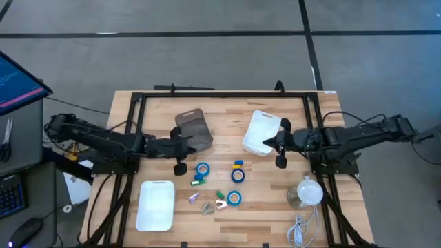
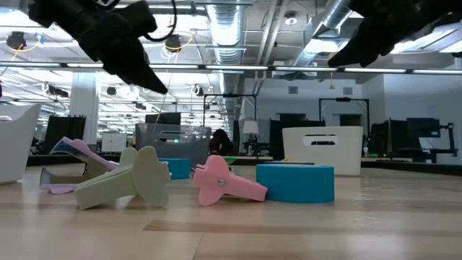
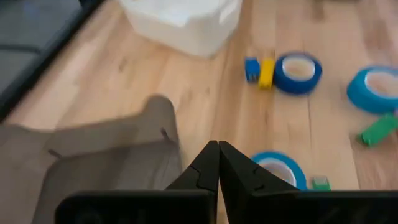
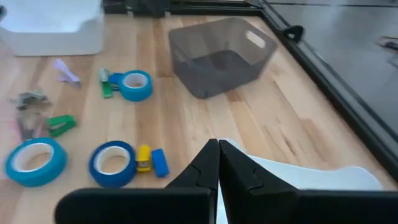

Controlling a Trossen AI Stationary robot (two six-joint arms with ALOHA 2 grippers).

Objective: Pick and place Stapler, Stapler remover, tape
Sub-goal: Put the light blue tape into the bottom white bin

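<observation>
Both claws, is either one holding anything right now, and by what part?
Nothing is held. The left claw and the right claw are both shut on nothing, above the table.

Evenly lit from ceiling strip lights (image 2: 238, 68) showing in the low view; only soft, faint shadows on the wooden surface (image 1: 220, 141). Mild glare off the white bin (image 1: 262, 132). Blurred in the left wrist view, table and things out of focus behind the fingers; bright, fairly clear background at table height.
</observation>
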